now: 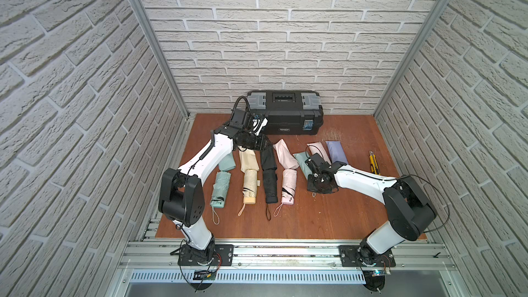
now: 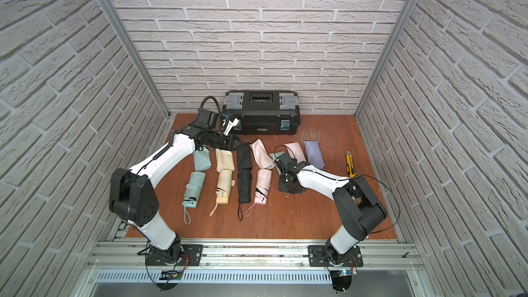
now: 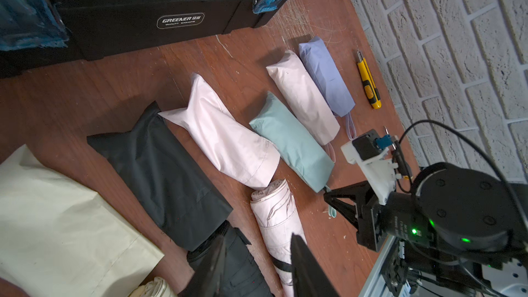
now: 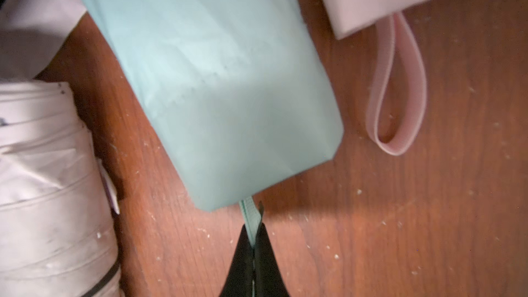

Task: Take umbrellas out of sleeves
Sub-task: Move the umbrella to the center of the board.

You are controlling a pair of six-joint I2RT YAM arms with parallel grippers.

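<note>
Right hand (image 4: pixel 253 248) pinched shut on mint wrist loop (image 4: pixel 249 215); left hand (image 3: pixel 258 238) part-open, empty, above black umbrella (image 3: pixel 241 268).

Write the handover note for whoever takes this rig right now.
Left gripper: open, empty, over the black umbrella.
Right gripper: shut on the mint wrist loop sticking out of the full mint sleeve.
Done: mint umbrella, cream umbrella, black umbrella, pink umbrella lie in a row, empty sleeves behind them.
Left: pull the mint one out, then the full pink sleeve and full lavender sleeve.
</note>
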